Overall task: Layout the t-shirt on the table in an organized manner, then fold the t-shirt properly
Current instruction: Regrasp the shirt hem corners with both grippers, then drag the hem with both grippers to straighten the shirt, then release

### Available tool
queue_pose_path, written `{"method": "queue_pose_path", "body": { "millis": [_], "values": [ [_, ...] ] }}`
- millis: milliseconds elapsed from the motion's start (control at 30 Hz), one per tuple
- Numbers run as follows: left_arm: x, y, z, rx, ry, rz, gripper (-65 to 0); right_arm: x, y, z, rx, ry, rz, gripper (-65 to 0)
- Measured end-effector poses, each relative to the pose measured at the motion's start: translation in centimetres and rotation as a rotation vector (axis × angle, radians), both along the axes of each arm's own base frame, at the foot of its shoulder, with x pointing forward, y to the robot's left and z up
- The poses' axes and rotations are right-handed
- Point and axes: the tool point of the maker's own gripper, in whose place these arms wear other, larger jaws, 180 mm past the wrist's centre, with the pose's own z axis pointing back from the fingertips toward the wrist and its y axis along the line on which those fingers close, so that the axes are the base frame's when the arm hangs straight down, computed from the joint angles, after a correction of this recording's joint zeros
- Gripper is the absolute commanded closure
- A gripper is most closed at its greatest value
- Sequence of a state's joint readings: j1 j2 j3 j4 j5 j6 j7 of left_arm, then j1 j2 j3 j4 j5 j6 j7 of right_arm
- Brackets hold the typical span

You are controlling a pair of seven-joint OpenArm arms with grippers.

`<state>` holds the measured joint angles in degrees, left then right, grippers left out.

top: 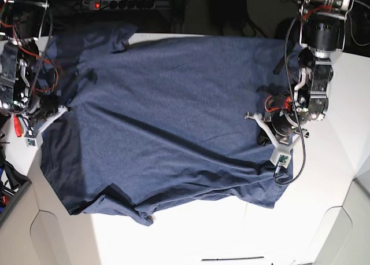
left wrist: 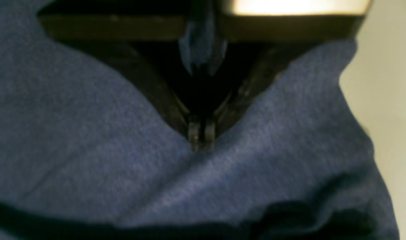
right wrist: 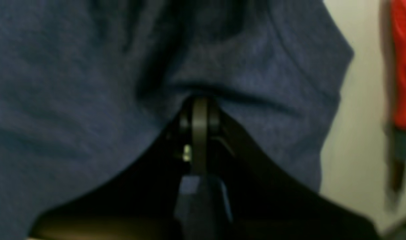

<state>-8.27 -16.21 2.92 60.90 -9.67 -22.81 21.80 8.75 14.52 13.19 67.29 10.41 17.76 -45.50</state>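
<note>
The dark navy t-shirt (top: 167, 114) lies spread wide over the white table (top: 231, 230), plain side up with no lettering showing. It has creases and a bunched hem near the front edge. My left gripper (left wrist: 202, 135) is shut, pinching a fold of the shirt's fabric (left wrist: 273, 140); in the base view it (top: 258, 124) sits at the shirt's right side. My right gripper (right wrist: 199, 106) is shut on the shirt's fabric (right wrist: 73, 100) at the shirt's left edge (top: 62, 109). The cloth looks stretched between the two grippers.
A red-handled tool (right wrist: 403, 66) lies on the table beside the right gripper and also shows in the base view (top: 17, 126). A power strip (top: 121, 4) and cables lie beyond the far edge. Bare table shows at the front and right (top: 341, 161).
</note>
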Motion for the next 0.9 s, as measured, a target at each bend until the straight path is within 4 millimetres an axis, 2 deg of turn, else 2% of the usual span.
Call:
{"method": "queue_pose_path", "body": {
  "millis": [267, 433, 533, 733, 900],
  "values": [
    [4.4, 2.6, -0.1, -0.002, 0.013, 0.080, 0.0, 4.9, 5.6, -0.1, 0.136, -0.080, -0.009, 0.0],
    [6.9, 4.4, 1.2, 0.086, -0.005, 0.104, 0.0, 7.2, 8.3, 0.5, 0.164, -0.100, 0.017, 0.0],
    [7.8, 5.4, 1.9, 0.118, -0.004, 0.117, 0.0, 8.5, 9.9, 1.1, 0.167, -0.099, 0.050, 0.0],
    [10.1, 9.0, 4.7, 0.153, -0.060, 0.162, 0.0, 9.3, 12.3, 1.7, 0.136, -0.088, 0.146, 0.0],
    [9.4, 12.3, 4.6, 0.183, -0.043, 0.217, 0.0, 9.2, 12.4, 1.5, 0.070, -0.079, 0.210, 0.0]
  ]
}}
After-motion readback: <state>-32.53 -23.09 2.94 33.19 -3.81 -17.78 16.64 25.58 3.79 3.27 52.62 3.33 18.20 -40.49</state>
